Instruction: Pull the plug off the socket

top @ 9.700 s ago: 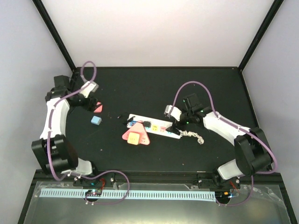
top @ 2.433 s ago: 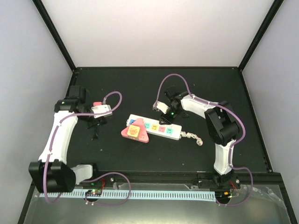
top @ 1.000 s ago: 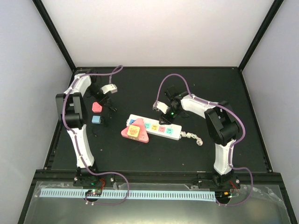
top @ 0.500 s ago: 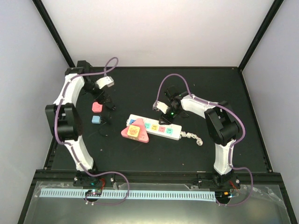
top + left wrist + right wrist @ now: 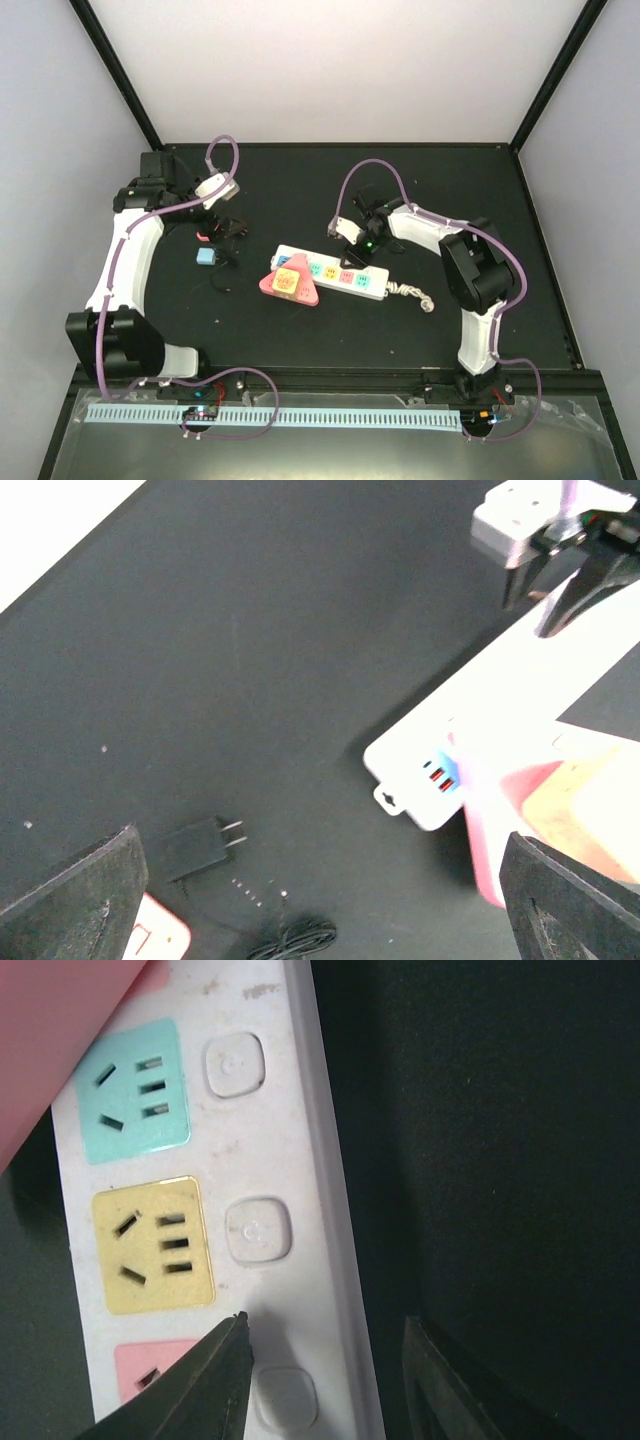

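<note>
Right pincer (image 5: pixel 325 1325) over the socket (image 5: pixel 275 1150)

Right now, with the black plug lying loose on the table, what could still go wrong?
1. The right gripper straddles the far edge of the socket, right by its switch buttons. A careless retreat might press one or shove the socket.
2. The left gripper, open, hangs near the black plug and its loose cord. A low sweep might snag them.
</note>
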